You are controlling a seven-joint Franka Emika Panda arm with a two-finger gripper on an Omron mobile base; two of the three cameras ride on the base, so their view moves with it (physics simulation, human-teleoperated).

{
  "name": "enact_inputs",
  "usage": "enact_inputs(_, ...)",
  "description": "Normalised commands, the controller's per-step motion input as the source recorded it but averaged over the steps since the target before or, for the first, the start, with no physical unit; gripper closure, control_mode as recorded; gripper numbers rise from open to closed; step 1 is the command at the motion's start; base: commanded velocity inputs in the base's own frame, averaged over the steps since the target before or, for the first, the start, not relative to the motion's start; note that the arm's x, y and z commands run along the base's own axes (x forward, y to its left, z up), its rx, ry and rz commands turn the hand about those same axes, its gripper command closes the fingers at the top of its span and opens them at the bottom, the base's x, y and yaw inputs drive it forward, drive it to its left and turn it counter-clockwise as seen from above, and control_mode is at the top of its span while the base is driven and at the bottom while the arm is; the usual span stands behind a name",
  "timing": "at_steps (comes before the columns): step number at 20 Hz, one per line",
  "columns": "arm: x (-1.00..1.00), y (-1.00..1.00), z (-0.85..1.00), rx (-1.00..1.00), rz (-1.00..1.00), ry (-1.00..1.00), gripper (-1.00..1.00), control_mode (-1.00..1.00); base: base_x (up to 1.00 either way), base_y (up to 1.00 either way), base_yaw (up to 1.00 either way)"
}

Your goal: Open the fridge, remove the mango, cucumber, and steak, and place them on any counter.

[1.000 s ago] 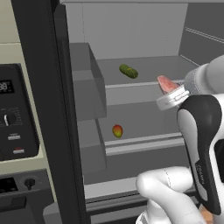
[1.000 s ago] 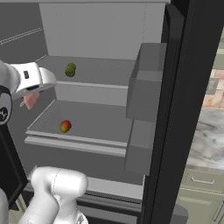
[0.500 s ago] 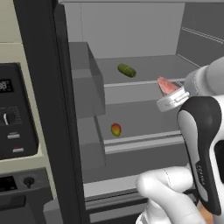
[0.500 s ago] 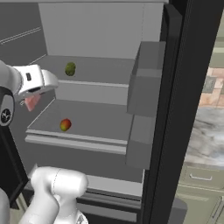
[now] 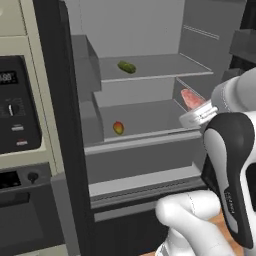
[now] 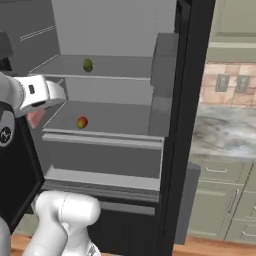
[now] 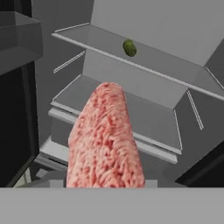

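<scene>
The jaws are clamped on the steak [image 7: 105, 140], which sticks out of the gripper [image 5: 196, 111] in front of the open fridge [image 5: 150, 75], before the middle of its opening. Inside the fridge, the cucumber [image 5: 126, 66] lies on the upper shelf and the mango [image 5: 118, 128] sits on the shelf below, near its front lip. The counter [image 6: 225, 132] stretches away right of the fridge, past the open door [image 6: 192, 125].
</scene>
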Motion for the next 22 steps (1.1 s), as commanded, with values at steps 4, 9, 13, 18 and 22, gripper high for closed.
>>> enact_inputs(4,0.00,0.00,0.00,0.00,0.00,0.00,1.00,1.00,-0.66,0.00,0.00)
enact_inputs(9,0.00,0.00,0.00,0.00,0.00,0.00,1.00,1.00,-1.00,0.02,0.00)
enact_inputs(13,0.00,0.00,0.00,0.00,0.00,0.00,1.00,1.00,-0.99,0.34,0.13)
enact_inputs(18,0.00,0.00,0.00,0.00,0.00,0.00,1.00,1.00,-0.59,0.88,0.71)
enact_inputs(22,0.00,0.00,0.00,0.00,0.00,0.00,1.00,1.00,-0.39,0.64,0.93)
